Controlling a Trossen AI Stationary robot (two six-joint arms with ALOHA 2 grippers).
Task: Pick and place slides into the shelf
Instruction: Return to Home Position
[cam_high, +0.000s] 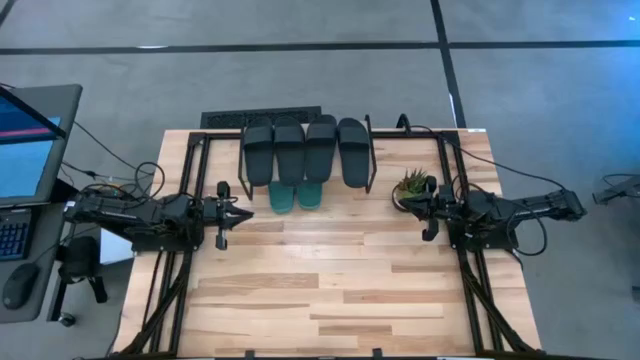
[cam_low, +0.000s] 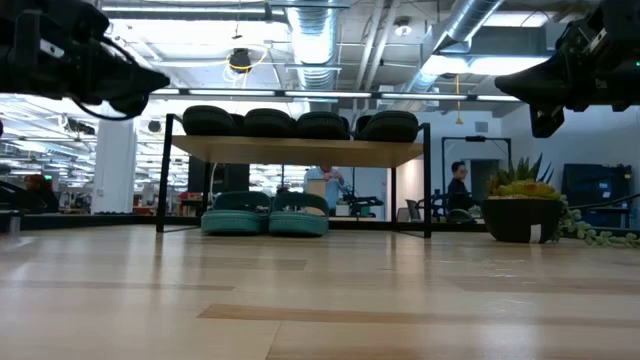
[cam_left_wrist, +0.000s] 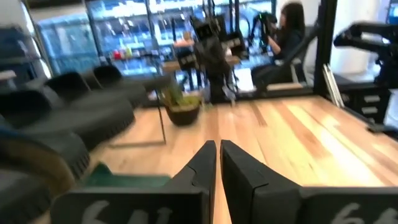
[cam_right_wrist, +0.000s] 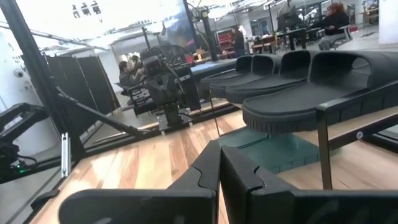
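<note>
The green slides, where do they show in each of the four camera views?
High view: green slides near the centre, poking out from under the shelf.
Low view: centre left, under the shelf board.
Left wrist view: lower left, partly seen.
Right wrist view: centre right, under the board.
Shared landmark: the shelf.

Four black slides (cam_high: 305, 150) atop shelf (cam_high: 370, 155), two green slides (cam_high: 296, 196) beneath, potted plant (cam_high: 412, 187) beside

A small spiky green plant in a dark round pot (cam_high: 413, 187) stands near the far right corner of the pale plank tabletop (cam_high: 330, 290), a black slotted strip (cam_high: 262, 118) runs along its far edge, and a lit flat monitor (cam_high: 25, 150) sits beyond its left edge.
</note>
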